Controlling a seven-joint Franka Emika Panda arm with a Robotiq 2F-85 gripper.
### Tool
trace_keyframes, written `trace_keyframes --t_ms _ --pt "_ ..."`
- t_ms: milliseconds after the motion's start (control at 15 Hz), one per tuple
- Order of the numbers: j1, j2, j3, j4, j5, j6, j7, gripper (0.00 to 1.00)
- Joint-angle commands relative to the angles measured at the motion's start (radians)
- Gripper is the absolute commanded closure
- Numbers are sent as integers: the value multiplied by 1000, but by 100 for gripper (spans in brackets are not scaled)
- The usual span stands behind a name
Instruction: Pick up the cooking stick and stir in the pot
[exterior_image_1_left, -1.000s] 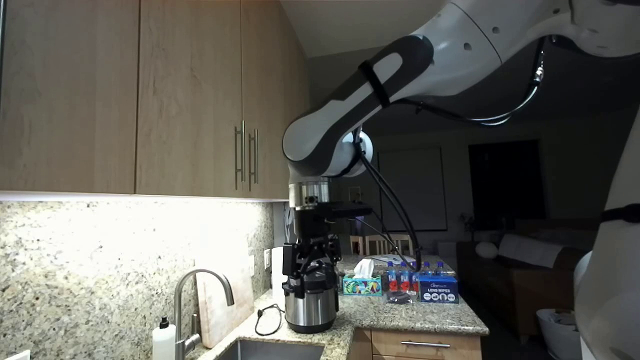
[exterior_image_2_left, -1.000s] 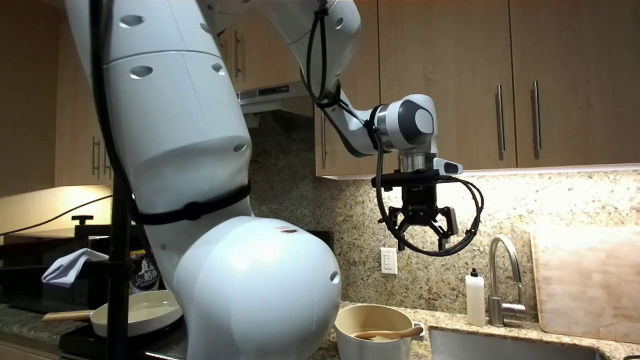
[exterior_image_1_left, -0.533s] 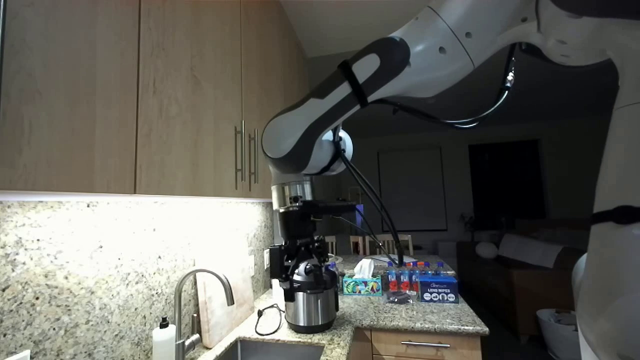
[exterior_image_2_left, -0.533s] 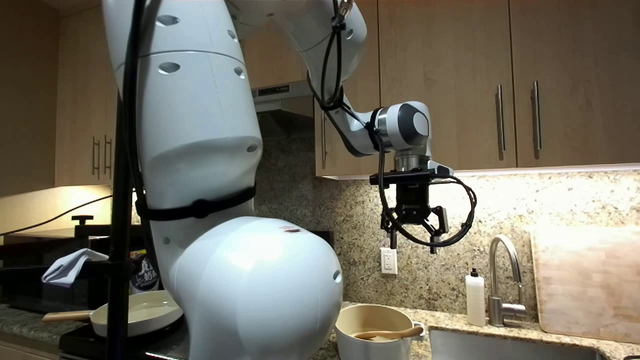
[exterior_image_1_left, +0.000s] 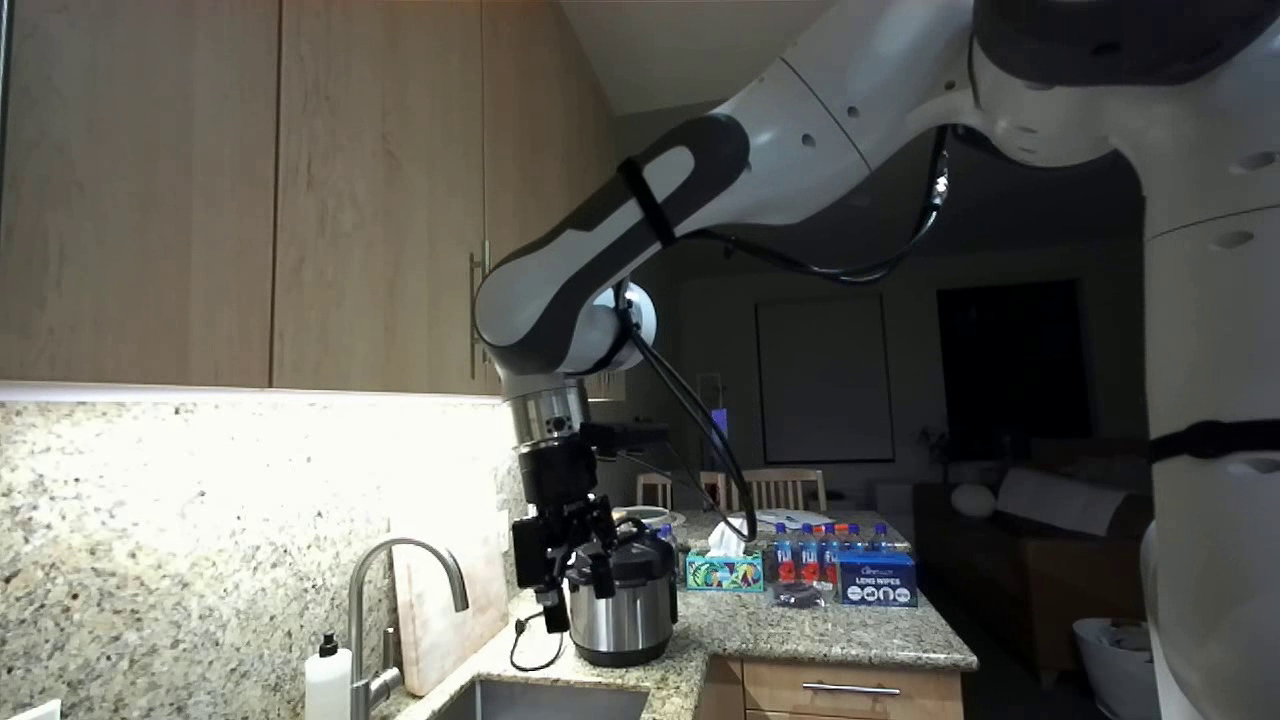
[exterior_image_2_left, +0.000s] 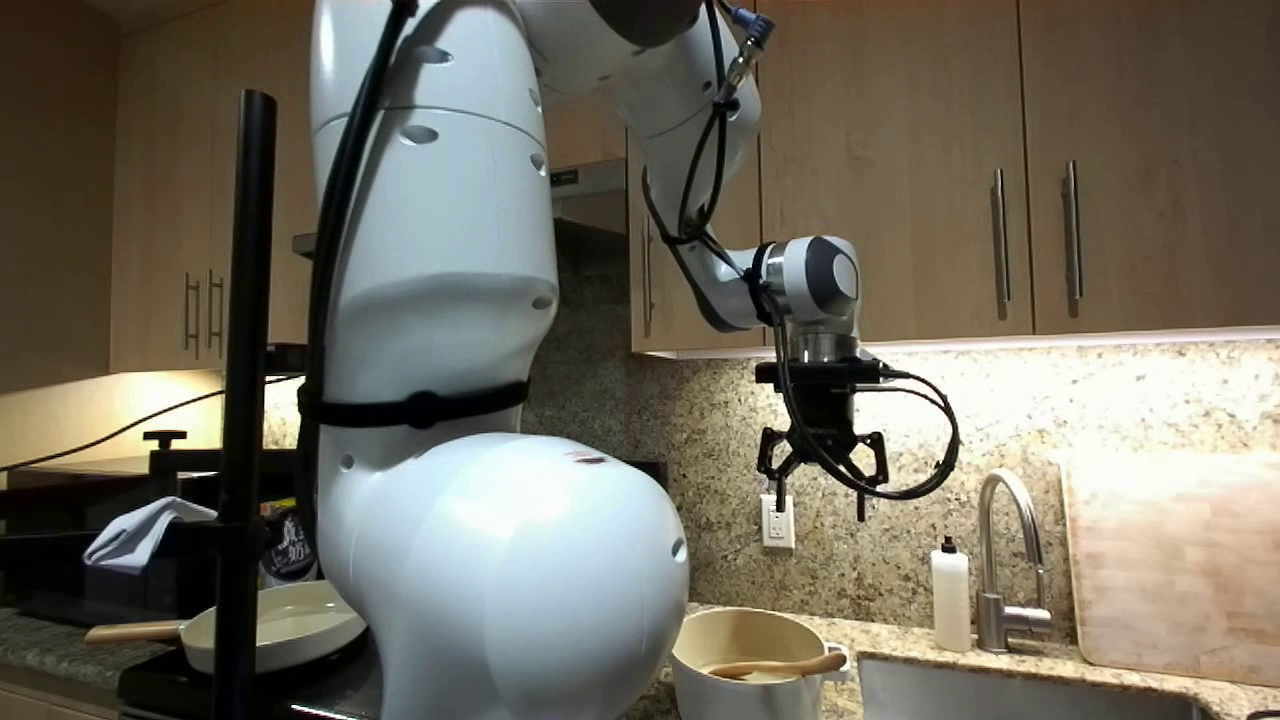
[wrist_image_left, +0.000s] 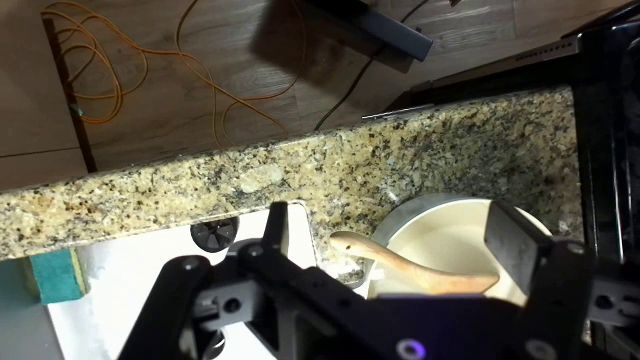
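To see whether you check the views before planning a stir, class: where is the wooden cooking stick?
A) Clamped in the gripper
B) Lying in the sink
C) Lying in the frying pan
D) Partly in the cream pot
D: in the wrist view the wooden stick has one end inside the cream pot and the other past its rim, while the gripper is open, holding nothing.

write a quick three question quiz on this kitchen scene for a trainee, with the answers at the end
1. Fill the gap: the wooden spoon lies partly inside the ____.
2. Which stands beside the faucet? A) frying pan B) white bottle C) tissue box
3. True or false: the gripper is open and holds nothing.

Key: 1. cream-lined pot; 2. B; 3. true
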Motion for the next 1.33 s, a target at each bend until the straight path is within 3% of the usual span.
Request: trace_keyframes --t_ms 0,933,1267 --pt "4 51 4 41 -1 4 -121 0" --pt "-55 206 -12 114 88 73 -519 0" --pt "-76 293 -11 192 121 41 -518 0"
